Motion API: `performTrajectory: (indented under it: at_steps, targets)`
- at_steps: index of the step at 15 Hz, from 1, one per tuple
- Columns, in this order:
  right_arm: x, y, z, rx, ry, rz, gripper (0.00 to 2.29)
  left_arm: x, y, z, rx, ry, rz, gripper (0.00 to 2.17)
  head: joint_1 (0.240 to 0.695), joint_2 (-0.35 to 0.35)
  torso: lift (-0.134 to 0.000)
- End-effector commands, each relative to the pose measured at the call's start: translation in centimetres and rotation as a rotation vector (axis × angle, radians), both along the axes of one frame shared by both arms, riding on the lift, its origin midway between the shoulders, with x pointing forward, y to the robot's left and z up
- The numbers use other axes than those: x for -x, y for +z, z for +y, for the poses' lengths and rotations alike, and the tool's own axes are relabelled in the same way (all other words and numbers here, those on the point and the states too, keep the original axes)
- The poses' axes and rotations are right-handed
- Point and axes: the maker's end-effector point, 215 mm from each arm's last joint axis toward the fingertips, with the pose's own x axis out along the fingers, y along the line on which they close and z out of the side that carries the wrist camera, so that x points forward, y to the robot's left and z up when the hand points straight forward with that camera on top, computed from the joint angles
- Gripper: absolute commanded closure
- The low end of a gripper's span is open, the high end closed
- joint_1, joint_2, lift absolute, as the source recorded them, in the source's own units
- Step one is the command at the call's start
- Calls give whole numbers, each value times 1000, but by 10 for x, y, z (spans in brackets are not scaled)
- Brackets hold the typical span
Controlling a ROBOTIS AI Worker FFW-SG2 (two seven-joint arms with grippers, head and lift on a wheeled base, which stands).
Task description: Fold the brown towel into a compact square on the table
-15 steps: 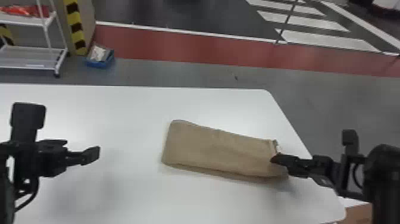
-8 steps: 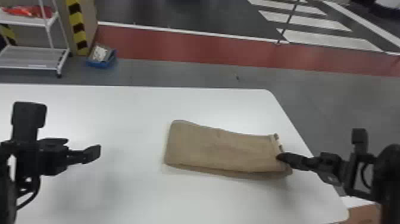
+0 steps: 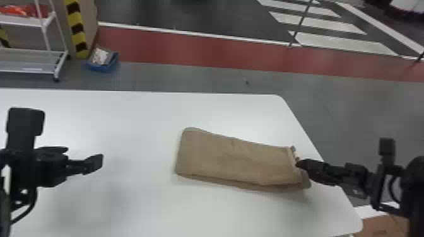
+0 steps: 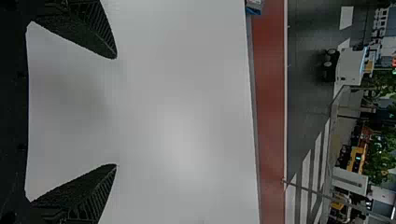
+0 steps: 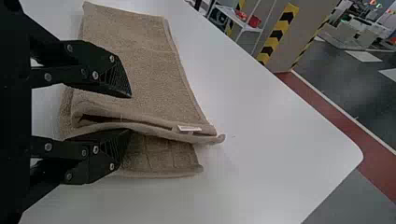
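Because the right pincer (image 3: 299,163) overlaps one end of the towel (image 3: 233,160), I can't make out from above how the layers sit beneath its tips. The right wrist view is plainer: its two fingers stand apart, one above the upper layers, the other tucked in below them, its tip partly hidden by the hem. A tag (image 5: 189,128) pokes out along that hem, and a lower layer juts out underneath. How the cloth is folded deeper inside, I can't tell.

The towel lies as a long folded strip on the right-hand part of the surface (image 3: 132,123), its tagged end near the slanting right edge. At the rounded far corner, the floor (image 3: 362,110) begins just beyond. A band of surface runs between strip and far edge; a much wider stretch parts the strip from the left pincer (image 3: 84,155), which hangs over the left side, fingers spread. The surface's left end is cut off, as is part of the left arm.
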Motion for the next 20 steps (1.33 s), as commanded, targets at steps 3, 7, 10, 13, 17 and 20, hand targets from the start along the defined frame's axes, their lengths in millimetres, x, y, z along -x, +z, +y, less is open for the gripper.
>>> performTrajectory:
  at_steps: [3,7,10,13,17,20]
  targets:
    - [11,2,-18,42,-10,18,49,1,0,-1,2,1,0,46,695,-286,-124]
    - [9,-18,-22,58,-25,87,73,2,-1,-4,2,-5,1,46,695,-307,-124]
    - [4,-33,-19,56,-26,139,103,5,-3,-1,4,-2,5,46,695,-312,-124]
    - [-5,-32,-5,55,5,135,238,8,-7,2,5,3,13,46,695,-301,-124]
    - [-8,-38,11,84,59,159,478,8,-6,6,9,7,10,46,695,-275,-124]
    - [-10,-35,13,81,68,152,1102,8,-5,8,10,10,8,46,695,-261,-124]
